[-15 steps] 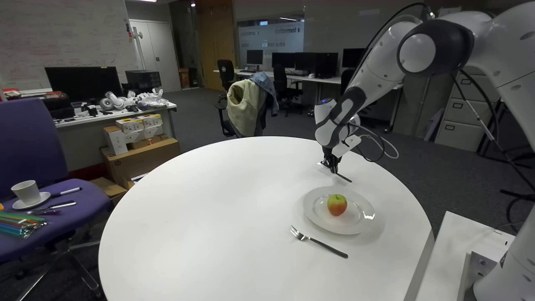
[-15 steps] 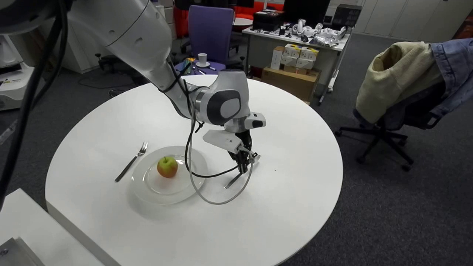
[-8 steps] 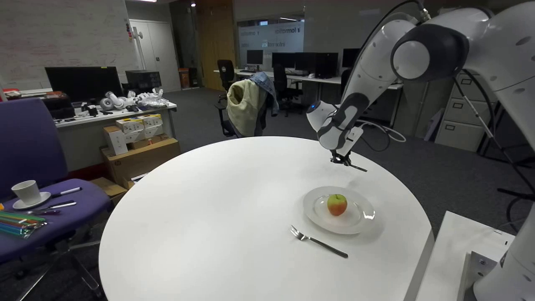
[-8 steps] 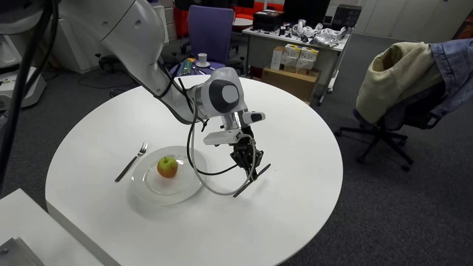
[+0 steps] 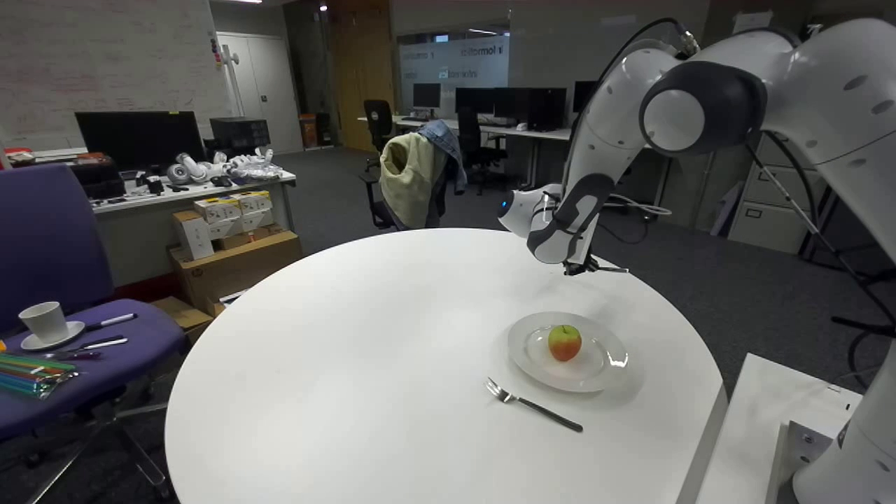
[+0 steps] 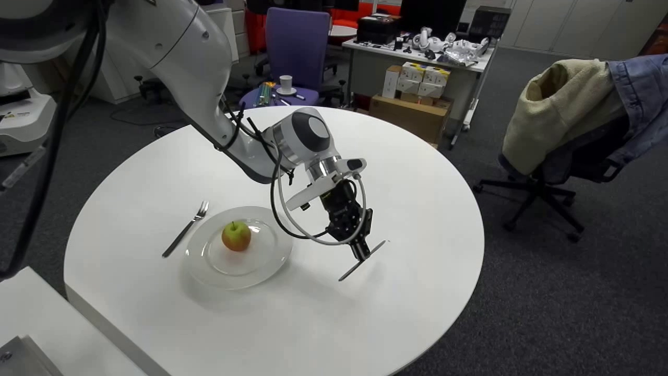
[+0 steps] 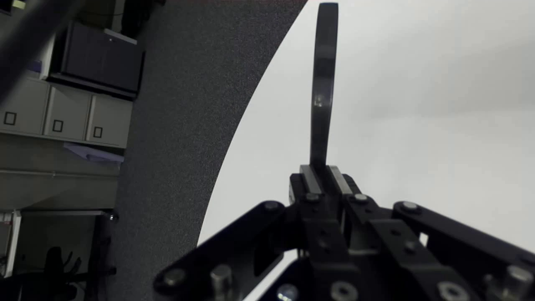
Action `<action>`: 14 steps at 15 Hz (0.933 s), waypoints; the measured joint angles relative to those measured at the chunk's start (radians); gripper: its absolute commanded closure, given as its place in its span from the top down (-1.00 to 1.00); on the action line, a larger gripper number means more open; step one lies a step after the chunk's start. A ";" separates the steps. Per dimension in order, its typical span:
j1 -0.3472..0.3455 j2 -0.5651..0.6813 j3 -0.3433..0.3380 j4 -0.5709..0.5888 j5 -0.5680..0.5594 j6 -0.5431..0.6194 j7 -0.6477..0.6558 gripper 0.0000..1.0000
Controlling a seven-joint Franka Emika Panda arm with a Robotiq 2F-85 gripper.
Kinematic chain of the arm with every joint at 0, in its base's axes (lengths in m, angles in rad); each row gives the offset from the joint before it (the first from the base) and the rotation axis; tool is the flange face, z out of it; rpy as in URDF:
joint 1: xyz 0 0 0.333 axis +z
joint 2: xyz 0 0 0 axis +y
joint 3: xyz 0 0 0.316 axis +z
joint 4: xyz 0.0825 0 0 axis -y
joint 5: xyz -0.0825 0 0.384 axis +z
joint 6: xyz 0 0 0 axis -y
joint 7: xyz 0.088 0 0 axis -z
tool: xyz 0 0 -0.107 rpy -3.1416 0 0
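My gripper (image 7: 325, 177) is shut on a slim, dark knife (image 7: 324, 79), which points away from the fingertips with its rounded end towards the top of the wrist view. In an exterior view the knife (image 6: 350, 271) sticks out on both sides of the gripper (image 6: 361, 255), held above the white round table (image 6: 292, 324). The gripper (image 5: 586, 267) is over the table's far right part in an exterior view. Closest to it is a white plate (image 5: 525, 353) bearing a red-green apple (image 5: 564, 343). A fork (image 5: 549, 415) with a dark handle lies on the plate's other side.
A purple chair (image 5: 49, 231) beside the table carries a white cup (image 5: 45, 320) on a saucer, pens and a pack of coloured items. Another chair with a fleece-lined jacket (image 6: 563, 109) stands by the table. Cables (image 6: 282, 198) hang loosely from the wrist.
The gripper has lifted the knife off the table and tilted as it rose. Plate, apple and fork have stayed where they were.
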 measured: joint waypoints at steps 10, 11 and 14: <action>-0.052 -0.009 0.079 0.048 -0.052 -0.126 -0.178 -0.95; -0.058 -0.010 0.085 0.056 -0.053 -0.141 -0.198 -0.95; -0.083 -0.010 0.109 0.077 -0.053 -0.174 -0.263 -0.95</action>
